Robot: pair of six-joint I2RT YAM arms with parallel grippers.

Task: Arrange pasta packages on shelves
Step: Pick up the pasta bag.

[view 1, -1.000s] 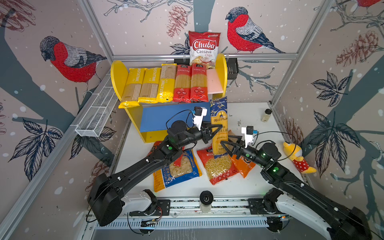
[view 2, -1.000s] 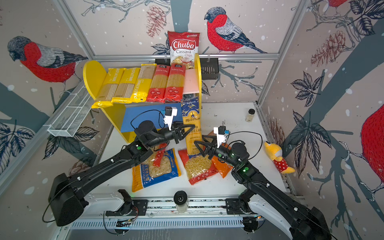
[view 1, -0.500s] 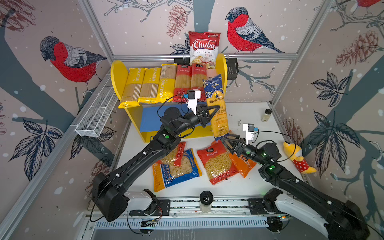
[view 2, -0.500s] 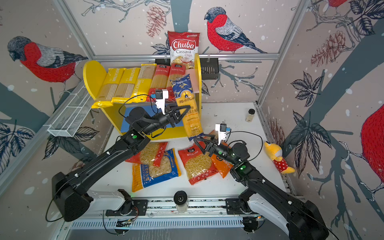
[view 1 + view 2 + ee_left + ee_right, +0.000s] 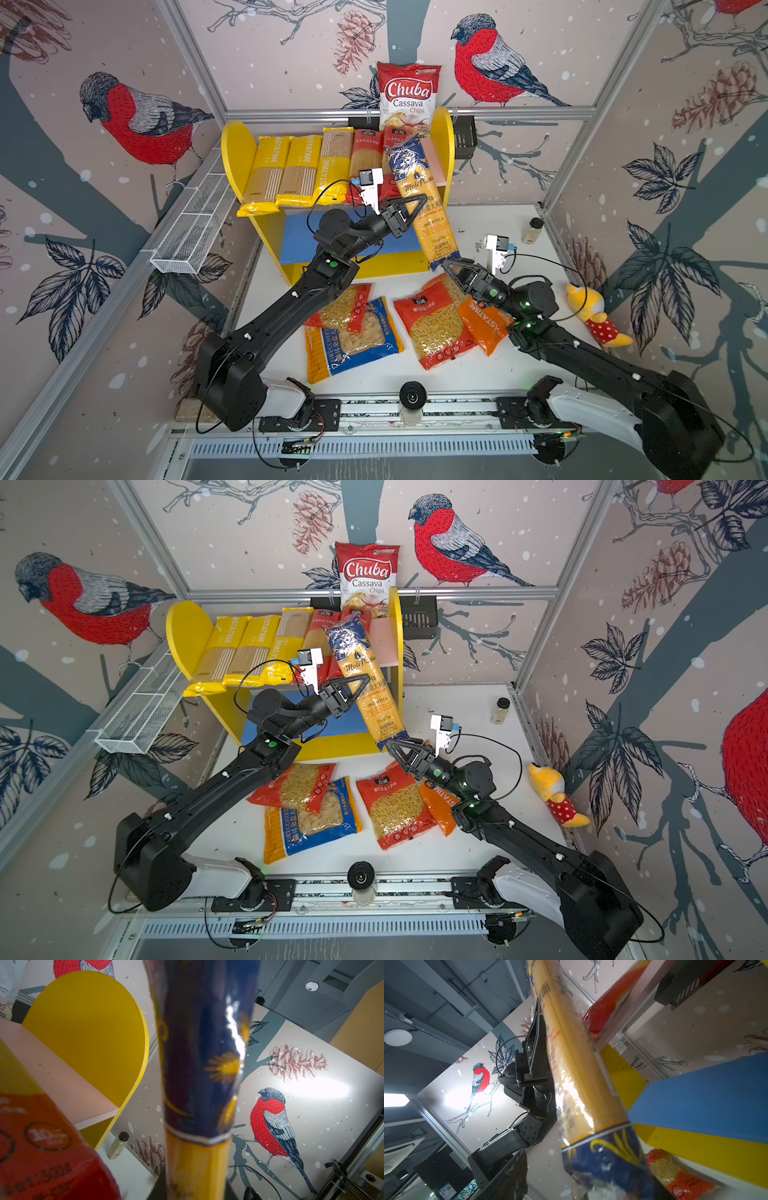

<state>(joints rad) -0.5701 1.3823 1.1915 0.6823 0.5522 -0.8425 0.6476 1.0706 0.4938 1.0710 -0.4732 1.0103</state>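
The left claw [image 5: 417, 203] is clamped on the blue pack [image 5: 434, 230] about halfway along, holding it tilted and clear of the table [image 5: 473, 218]. The pack's upper end leans over the pink board [image 5: 439, 166] of the shelves [image 5: 239, 149], by the yellow side nearer the right arm, and crosses in front of a red pack. Its lower end hangs in front of the shelves. The pack is long and narrow. Both ends are dark blue with gold print, and the middle is clear glossy film showing pale yellow spaghetti. The right claw [image 5: 452, 267] sits at that lower end with its jaws spread to either side. In the right wrist view a gap shows between one finger [image 5: 510, 1176] and the pack, so it grips nothing. Three yellow packs [image 5: 301, 170] and two red packs [image 5: 365, 156] lie side by side on the pink board, their near ends overhanging its front edge. On the table, a red bag [image 5: 343, 305] lies partly on a blue-yellow bag [image 5: 357, 345]. Another red bag [image 5: 432, 332] touches an orange bag [image 5: 486, 328].
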